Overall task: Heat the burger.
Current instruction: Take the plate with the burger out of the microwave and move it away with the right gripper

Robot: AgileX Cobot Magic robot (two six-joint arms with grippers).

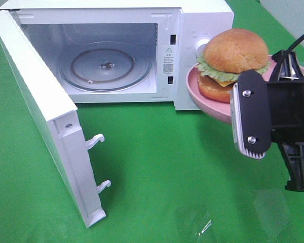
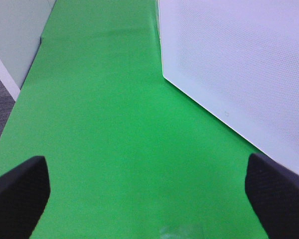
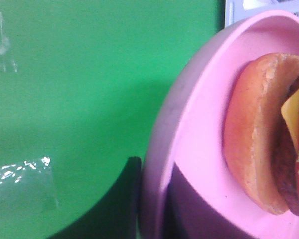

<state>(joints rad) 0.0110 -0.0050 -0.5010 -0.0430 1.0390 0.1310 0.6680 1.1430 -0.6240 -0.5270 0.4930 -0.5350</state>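
Green cloth table covering [image 1: 167, 167] is seen nearest, spread flat beneath everything. Right black gripper [image 3: 149, 199] is clamped on the rim of the round pink plastic plate [image 1: 192, 83], one dark finger [image 3: 117, 204] being visible under the plate's edge; the plate is held raised above the cloth, just in front of the microwave's control panel. Burger [image 1: 233, 58] is carried on that plate: a glossy golden-brown domed top bun, ruffled pale green lettuce, a yellow cheese edge, a dark patty and a browner bottom bun are noted. Left black gripper [image 2: 149, 194] is recorded with fingers [image 2: 17, 196] spread wide apart, nothing between them, above bare cloth beside the door. White microwave door [image 1: 40, 109] is swung fully open, two latch hooks showing on its edge. White box-shaped microwave oven [image 1: 202, 20] stands farthest back, its clear round glass turntable [image 1: 105, 66] lying bare in the cavity.
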